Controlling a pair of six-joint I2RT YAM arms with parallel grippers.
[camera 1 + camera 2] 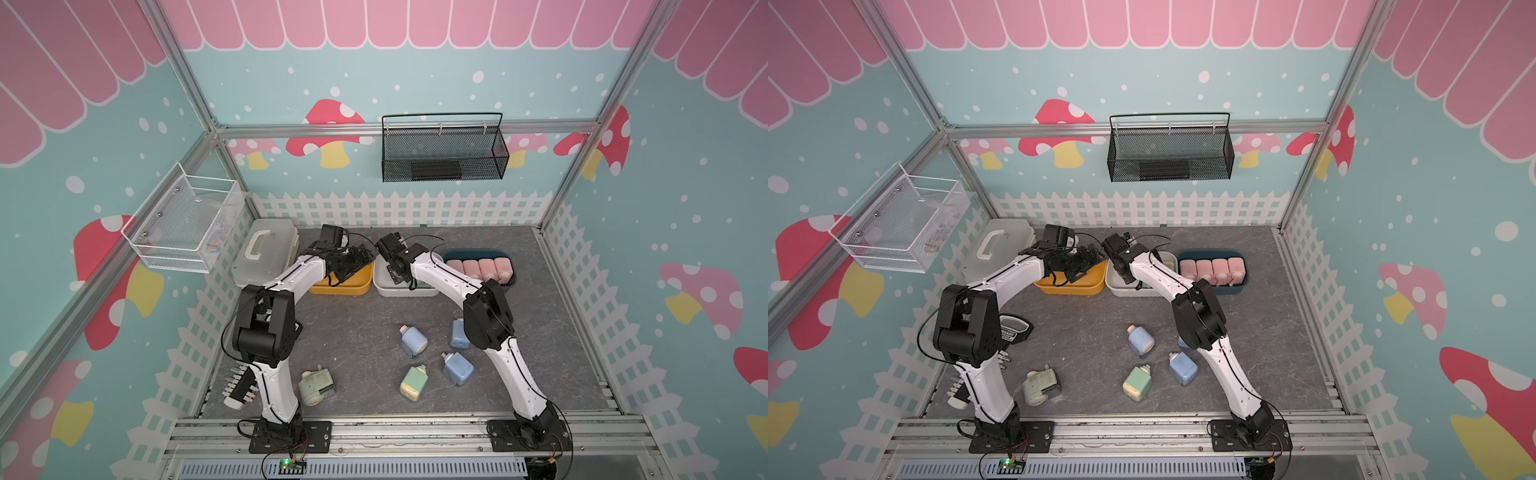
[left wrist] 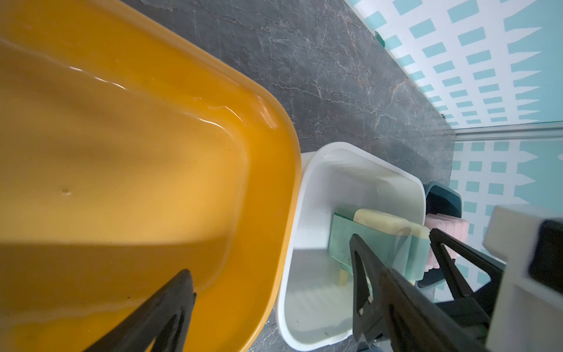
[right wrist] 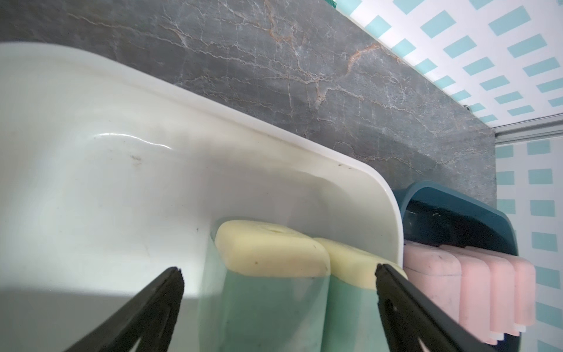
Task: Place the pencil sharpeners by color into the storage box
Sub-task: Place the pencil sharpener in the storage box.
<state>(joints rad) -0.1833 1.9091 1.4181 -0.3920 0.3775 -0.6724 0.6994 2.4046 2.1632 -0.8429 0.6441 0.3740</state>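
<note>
Three open storage boxes stand in a row at the back: yellow (image 1: pixel 357 286), white (image 1: pixel 384 284) and dark blue (image 1: pixel 510 266). Several pink pencil sharpeners (image 1: pixel 482 269) fill the blue box. Two green sharpeners with cream ends (image 3: pixel 268 253) stand in the white box (image 3: pixel 122 146). My right gripper (image 3: pixel 277 269) hangs open just above them, jaws astride both and touching neither. My left gripper (image 2: pixel 269 256) is open over the bare yellow box (image 2: pixel 152 152). On the table lie three blue sharpeners (image 1: pixel 413 340) (image 1: pixel 459 334) (image 1: pixel 457 368) and two green ones (image 1: pixel 413 382) (image 1: pixel 318 384).
A clear lidded case with a handle (image 1: pixel 266 253) sits left of the yellow box. A white wire basket (image 1: pixel 183 224) hangs on the left wall and a black mesh basket (image 1: pixel 444 149) on the back wall. A black-and-white tool (image 1: pixel 239 388) lies by the left arm's base.
</note>
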